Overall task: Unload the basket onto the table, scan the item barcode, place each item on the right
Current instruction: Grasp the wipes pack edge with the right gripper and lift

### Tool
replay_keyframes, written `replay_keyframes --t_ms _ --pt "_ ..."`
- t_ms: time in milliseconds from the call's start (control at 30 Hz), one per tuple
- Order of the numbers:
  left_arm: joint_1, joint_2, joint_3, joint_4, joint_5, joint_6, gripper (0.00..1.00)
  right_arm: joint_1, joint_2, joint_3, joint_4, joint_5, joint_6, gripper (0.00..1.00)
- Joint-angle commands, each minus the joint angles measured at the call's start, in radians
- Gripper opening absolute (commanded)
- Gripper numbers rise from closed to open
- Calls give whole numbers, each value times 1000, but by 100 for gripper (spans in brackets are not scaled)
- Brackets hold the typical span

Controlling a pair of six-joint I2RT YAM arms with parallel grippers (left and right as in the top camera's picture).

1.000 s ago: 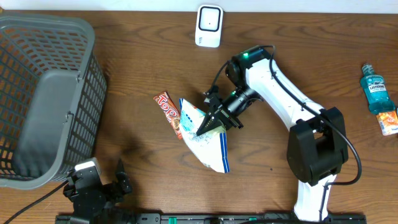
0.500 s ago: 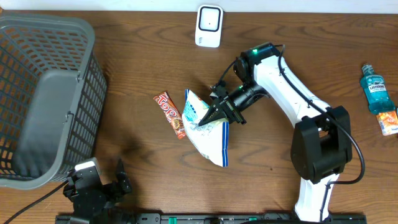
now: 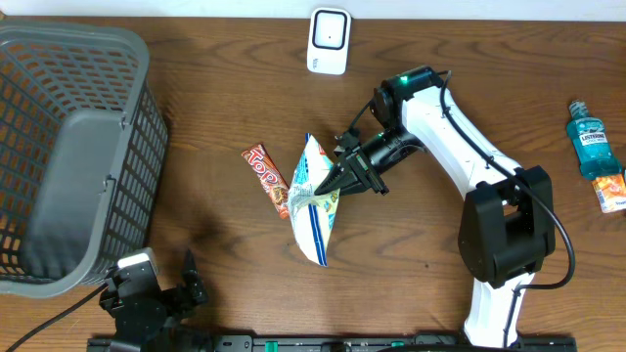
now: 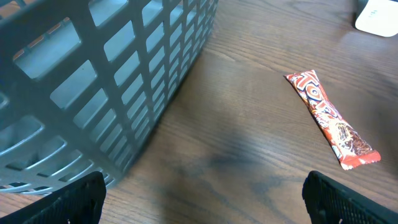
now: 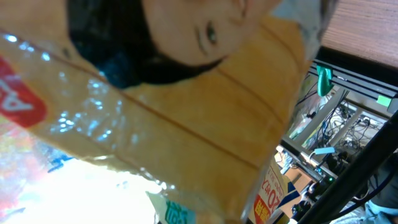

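1 snack bag (image 3: pixel 313 205) hangs at the centre of the frame, pinched by its upper edge in the right gripper (image 3: pixel 335 186), below the 1 white scanner (image 3: pixel 329 40) at top centre. It looks light, crinkly and floppy, so a sealed edge is probably the best hold. The left gripper (image 4: pixel 205 205), lower left, is spread wide and empty. Also 1 candy bar (image 3: pixel 266 180), 1 basket (image 3: pixel 147 117), 1 mouthwash bottle (image 3: pixel 591 140).

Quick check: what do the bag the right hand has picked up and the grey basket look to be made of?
The bag looks like thin, glossy plastic film: it creases and throws glare in the right wrist view. The basket looks like rigid, matte grey plastic, probably moulded, going by its uniform open lattice walls.
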Motion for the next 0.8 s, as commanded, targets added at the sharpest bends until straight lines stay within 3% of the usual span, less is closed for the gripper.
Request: replay_keyframes --t_ms 0,400,467,567,600,667,700,767 --pt "2 -2 3 1 -13 -2 98 -9 -5 14 -3 -18 27 1" --pt "2 -2 3 1 -13 -2 98 -76 -5 14 73 189 20 1" --pt "2 -2 3 1 -13 -2 98 -82 -5 14 127 301 49 15" --pt "2 -2 3 1 -13 -2 98 -78 -5 14 264 568 207 21" --pt "2 -2 3 1 -13 -2 98 -72 -5 14 278 645 253 26" --pt "2 -2 3 1 -13 -2 98 -56 -5 14 301 747 324 94" --pt "2 -2 3 1 -13 -2 98 -45 -5 14 323 774 331 99" --pt "2 -2 3 1 -13 -2 98 -18 -5 14 405 806 331 99"
